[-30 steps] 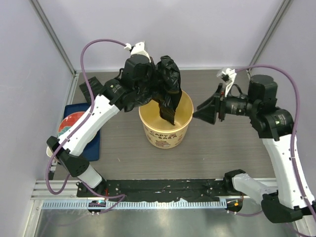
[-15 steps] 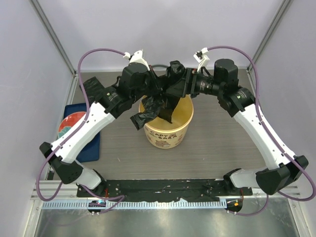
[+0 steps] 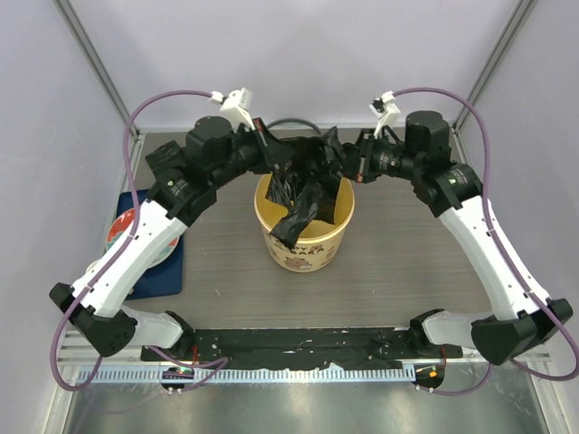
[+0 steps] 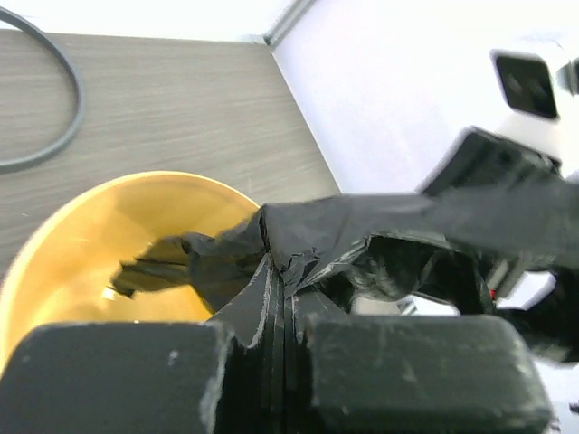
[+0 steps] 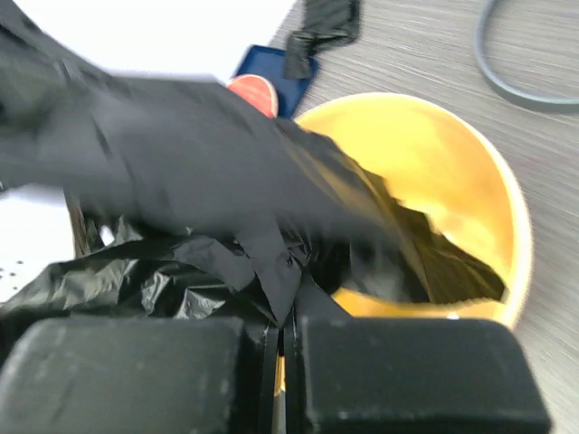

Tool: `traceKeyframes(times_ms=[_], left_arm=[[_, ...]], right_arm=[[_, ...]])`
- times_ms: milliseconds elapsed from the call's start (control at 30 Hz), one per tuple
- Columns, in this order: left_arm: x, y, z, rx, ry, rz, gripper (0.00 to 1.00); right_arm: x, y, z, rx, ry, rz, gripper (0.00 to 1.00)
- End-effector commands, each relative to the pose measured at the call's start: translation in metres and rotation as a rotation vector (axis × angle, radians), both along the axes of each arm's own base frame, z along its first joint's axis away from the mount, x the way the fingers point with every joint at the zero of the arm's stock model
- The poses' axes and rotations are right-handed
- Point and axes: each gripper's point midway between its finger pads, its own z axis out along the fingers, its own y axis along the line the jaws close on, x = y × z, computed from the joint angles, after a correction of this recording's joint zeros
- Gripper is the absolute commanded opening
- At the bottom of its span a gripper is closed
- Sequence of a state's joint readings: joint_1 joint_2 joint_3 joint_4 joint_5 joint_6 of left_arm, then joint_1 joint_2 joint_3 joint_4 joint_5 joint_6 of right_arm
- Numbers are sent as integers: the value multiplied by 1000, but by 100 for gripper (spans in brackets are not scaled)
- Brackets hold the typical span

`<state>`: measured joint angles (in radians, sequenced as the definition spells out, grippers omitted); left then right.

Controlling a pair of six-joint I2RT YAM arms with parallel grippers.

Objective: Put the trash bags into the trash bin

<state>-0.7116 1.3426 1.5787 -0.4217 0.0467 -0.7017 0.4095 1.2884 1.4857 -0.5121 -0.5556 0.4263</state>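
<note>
The cream-yellow trash bin [image 3: 305, 242] stands mid-table. Above its mouth a crinkly black trash bag [image 3: 309, 165] is stretched between both grippers, and a fold of it hangs down into the bin [image 3: 297, 224]. My left gripper [image 3: 288, 159] is shut on the film at the bag's left side; in the left wrist view the film [image 4: 362, 226] is pinched at the tips [image 4: 285, 282] over the bin [image 4: 81, 244]. My right gripper [image 3: 344, 168] is shut on the bag's right side, with film [image 5: 181, 154] caught between the tips [image 5: 289, 312] above the bin [image 5: 443, 154].
A second small black packet [image 5: 321, 27] lies on the table at the far left, beside a blue tray [image 3: 172, 264] with a red-rimmed plate [image 3: 122, 226]. A grey cable ring [image 3: 291, 124] lies behind the bin. Side walls stand close on both sides.
The right arm swung in from the right, reached the bag over the bin and shut on it. The left gripper drew back to the left, pulling the bag out between the two.
</note>
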Motion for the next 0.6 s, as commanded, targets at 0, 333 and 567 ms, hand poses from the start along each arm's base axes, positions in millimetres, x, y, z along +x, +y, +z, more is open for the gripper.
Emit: traceKeyframes(times_ms=[0,333,567], left_arm=[[16,37,25,-20,-103,41,0],[26,102,6,192,-209,183,0],[13,130,5,244,-246,202,0]], right_arm=[[-28,-49,7,-108,-56,-55,1],[-59,-112,-29,-402,-8,-80,1],[-78,-133,-48,-520,3,-56,1]])
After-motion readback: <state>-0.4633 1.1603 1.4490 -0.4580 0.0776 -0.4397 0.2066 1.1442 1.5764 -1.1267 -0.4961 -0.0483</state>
